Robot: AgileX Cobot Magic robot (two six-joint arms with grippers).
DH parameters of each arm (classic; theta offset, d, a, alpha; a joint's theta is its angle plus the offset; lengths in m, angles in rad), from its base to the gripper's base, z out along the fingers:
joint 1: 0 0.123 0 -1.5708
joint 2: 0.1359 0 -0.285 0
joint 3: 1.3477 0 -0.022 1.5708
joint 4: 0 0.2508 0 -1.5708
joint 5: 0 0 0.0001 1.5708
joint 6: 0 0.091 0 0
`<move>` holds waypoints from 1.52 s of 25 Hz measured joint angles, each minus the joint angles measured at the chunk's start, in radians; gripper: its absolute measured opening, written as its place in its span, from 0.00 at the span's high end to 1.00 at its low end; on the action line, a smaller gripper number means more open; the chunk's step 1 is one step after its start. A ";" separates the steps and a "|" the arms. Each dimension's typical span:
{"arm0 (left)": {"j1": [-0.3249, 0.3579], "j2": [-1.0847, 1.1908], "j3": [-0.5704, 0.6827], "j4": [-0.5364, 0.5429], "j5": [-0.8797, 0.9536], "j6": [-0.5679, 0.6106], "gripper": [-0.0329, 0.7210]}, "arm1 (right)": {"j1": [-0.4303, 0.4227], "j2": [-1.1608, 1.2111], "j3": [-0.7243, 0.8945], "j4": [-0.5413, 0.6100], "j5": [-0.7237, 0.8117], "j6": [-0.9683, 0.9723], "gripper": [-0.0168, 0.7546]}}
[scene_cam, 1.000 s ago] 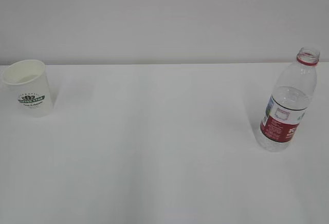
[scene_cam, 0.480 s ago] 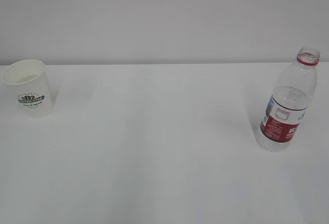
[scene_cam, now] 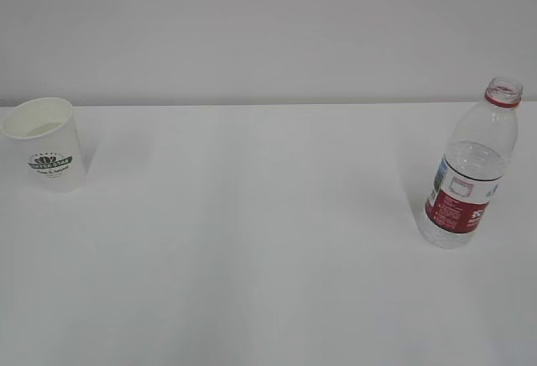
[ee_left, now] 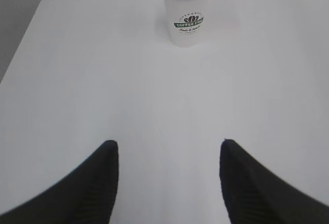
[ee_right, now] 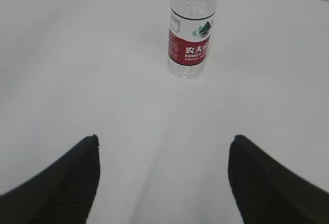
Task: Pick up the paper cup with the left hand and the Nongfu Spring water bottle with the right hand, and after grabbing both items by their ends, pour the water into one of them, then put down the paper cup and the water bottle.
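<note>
On the cup point(ee_left: 186, 11), near the far edge of the table point(ee_left: 154, 106): a green sign with "COFFEE" in white letters, one more short word after it too blurry to read. Little bean shapes above. A thin green line of writing below, too small to read. Same green sign seen on the cup in the outside view, letters too tiny there.

On the bottle point(ee_right: 191, 29), on its red label: big white Chinese letters "农夫山", the rest turned out of sight. Under them "NONGFU S", cut off by the curve. A green mountain sign above on white. Small print on the label's left side, not readable.
</note>
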 joint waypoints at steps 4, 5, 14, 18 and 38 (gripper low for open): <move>0.000 0.000 0.000 0.000 -0.004 0.000 0.35 | 0.000 0.000 0.000 -0.012 -0.001 0.000 0.22; 0.000 0.000 0.000 0.000 -0.004 0.000 0.35 | 0.000 0.000 0.000 -0.021 -0.001 0.000 0.22; 0.000 0.000 0.000 0.000 -0.006 0.000 0.33 | 0.000 0.000 0.002 -0.037 -0.003 0.000 0.22; 0.000 0.000 0.000 0.000 -0.006 0.000 0.30 | 0.000 0.000 0.002 -0.031 -0.005 0.000 0.22; -0.014 0.000 0.000 0.000 -0.006 0.002 0.30 | 0.000 0.000 0.003 -0.024 -0.006 0.000 0.22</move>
